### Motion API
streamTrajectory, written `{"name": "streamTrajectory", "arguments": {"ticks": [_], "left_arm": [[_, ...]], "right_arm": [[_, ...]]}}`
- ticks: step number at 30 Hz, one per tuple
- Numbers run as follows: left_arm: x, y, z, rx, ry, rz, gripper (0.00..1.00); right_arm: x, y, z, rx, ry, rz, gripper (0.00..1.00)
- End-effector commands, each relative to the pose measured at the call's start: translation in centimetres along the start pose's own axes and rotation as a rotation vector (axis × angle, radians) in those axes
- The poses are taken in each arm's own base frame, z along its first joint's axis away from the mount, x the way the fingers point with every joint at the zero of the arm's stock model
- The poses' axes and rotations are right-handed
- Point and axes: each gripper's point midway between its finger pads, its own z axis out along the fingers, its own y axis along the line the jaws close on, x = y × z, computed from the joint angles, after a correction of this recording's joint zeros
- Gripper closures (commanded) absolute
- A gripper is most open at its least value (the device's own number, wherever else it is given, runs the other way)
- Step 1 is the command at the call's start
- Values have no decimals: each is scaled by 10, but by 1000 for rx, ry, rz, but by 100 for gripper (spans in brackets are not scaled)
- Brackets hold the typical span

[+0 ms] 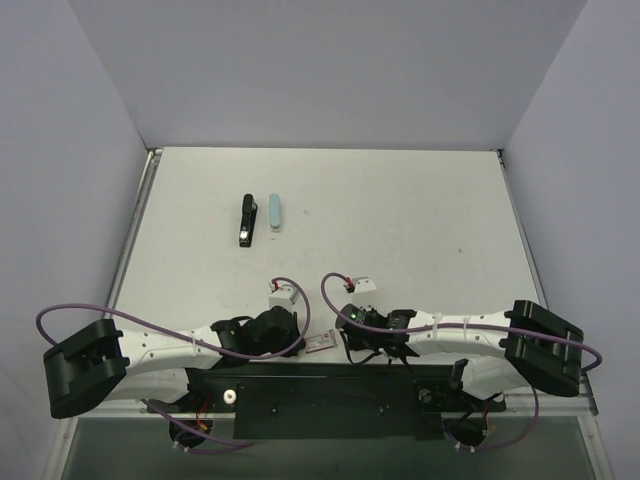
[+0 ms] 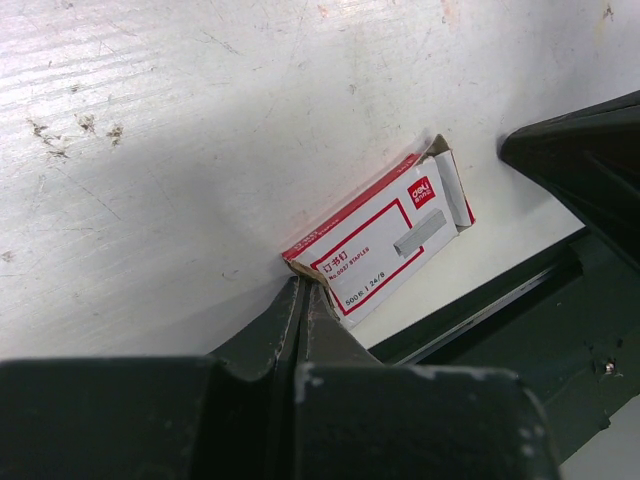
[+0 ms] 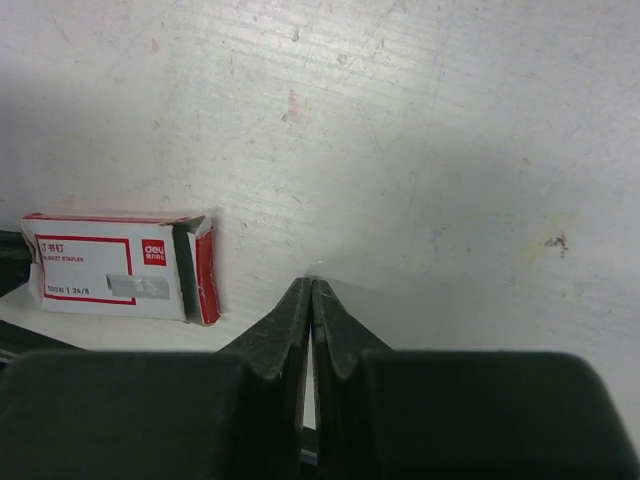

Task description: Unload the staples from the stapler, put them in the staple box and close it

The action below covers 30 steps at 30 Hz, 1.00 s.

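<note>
Seeing left fingers (image 2: 280, 325) and right fingers (image 3: 285, 322) closed, I fear grabbing the pale blue bar (image 1: 275, 212) beside the slim black stapler (image 1: 246, 220).

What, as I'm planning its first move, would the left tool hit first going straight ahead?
Probably the staple box: the shut left tool points at its near corner, though depth is unclear.

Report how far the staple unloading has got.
Done: nothing visible. The slim black stapler lies far from both arms, beside a pale blue oblong bar; no loose staples can be seen. In hand: nothing. The left gripper and right gripper are both shut and empty, at the near edge by a red-and-white cardboard staple box. Left: reach the stapler, open it, remove the staples.
</note>
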Motion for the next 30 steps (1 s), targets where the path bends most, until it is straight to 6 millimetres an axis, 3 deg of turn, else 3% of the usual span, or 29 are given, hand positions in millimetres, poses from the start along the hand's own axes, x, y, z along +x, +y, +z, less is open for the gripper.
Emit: {"name": "streamTrajectory", "arguments": {"ticks": [1, 13, 23, 30], "left_arm": [[28, 26, -2, -83, 98, 56, 100], [29, 28, -2, -86, 97, 55, 100], [28, 27, -2, -82, 93, 55, 100], [26, 26, -3, -81, 90, 56, 100]], "right_arm": [[2, 9, 6, -34, 9, 36, 100], [14, 32, 12, -112, 55, 59, 100], [29, 75, 16, -287, 136, 134, 100], [30, 56, 19, -214, 122, 151, 100]]}}
